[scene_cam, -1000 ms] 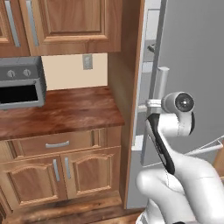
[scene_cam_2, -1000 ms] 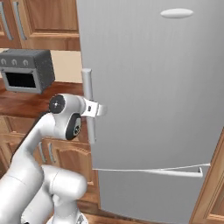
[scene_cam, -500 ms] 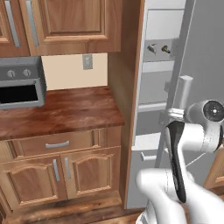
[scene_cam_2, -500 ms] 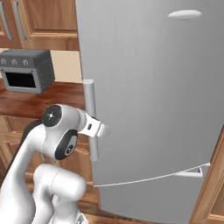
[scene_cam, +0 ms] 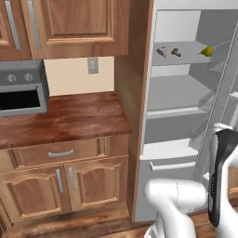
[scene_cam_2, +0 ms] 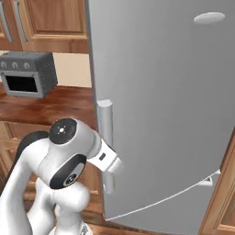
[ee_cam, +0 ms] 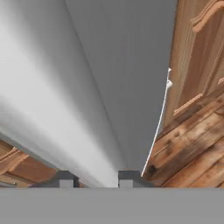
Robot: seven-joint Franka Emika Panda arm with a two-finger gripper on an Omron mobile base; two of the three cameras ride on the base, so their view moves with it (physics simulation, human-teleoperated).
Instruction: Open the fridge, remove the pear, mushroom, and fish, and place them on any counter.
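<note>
Left base view: the fridge [scene_cam: 186,107] stands open, with the pear [scene_cam: 207,51], mushroom [scene_cam: 175,52] and fish [scene_cam: 161,51] on its top shelf.

Right base view: the pincer [scene_cam_2: 110,161] meets the door handle [scene_cam_2: 105,137].

Hand view: both fingertips [ee_cam: 65,179] flank the handle, gripping it.

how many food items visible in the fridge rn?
3, all on the top shelf: fish at left, mushroom beside it, pear at right. The door and arm cover part of the interior, so more may be hidden.
</note>
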